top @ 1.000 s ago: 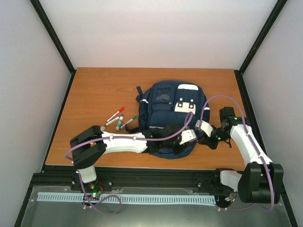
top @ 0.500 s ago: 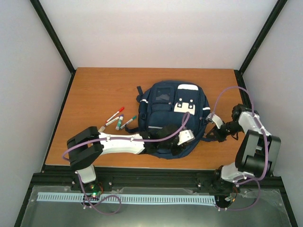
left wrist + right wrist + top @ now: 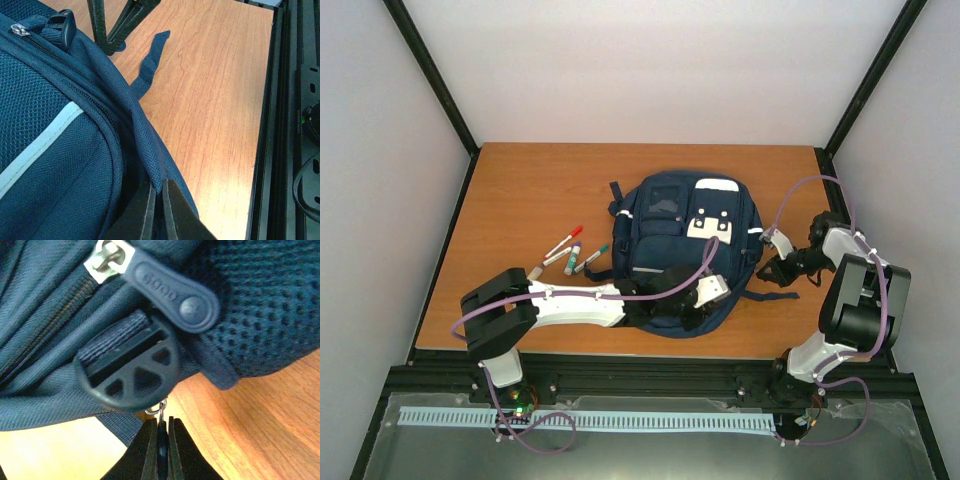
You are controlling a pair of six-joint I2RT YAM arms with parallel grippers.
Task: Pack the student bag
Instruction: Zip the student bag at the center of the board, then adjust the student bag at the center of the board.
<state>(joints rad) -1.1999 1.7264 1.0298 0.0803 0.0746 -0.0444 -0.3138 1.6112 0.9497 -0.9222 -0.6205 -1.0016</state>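
Observation:
The student bag (image 3: pixel 680 235), navy blue with white patches, lies flat in the middle of the wooden table (image 3: pixel 520 190). My left gripper (image 3: pixel 692 308) is at the bag's near edge. In the left wrist view it (image 3: pixel 160 194) is shut on a fold of the bag's navy webbing (image 3: pixel 150 150). My right gripper (image 3: pixel 772 272) is at the bag's right side. In the right wrist view it (image 3: pixel 161 432) is shut on a dark zipper pull hanging from a small metal ring (image 3: pixel 161 412), under a round black buckle (image 3: pixel 130 375).
Several markers (image 3: pixel 572 252) lie on the table left of the bag. A loose strap end (image 3: pixel 152 55) trails onto the wood to the right of the bag. The black frame rail (image 3: pixel 280 125) runs along the table's near edge.
My left gripper has closed on the bag's webbing. The right arm has folded back toward the far right, drawing its gripper with the zipper pull away from the near edge.

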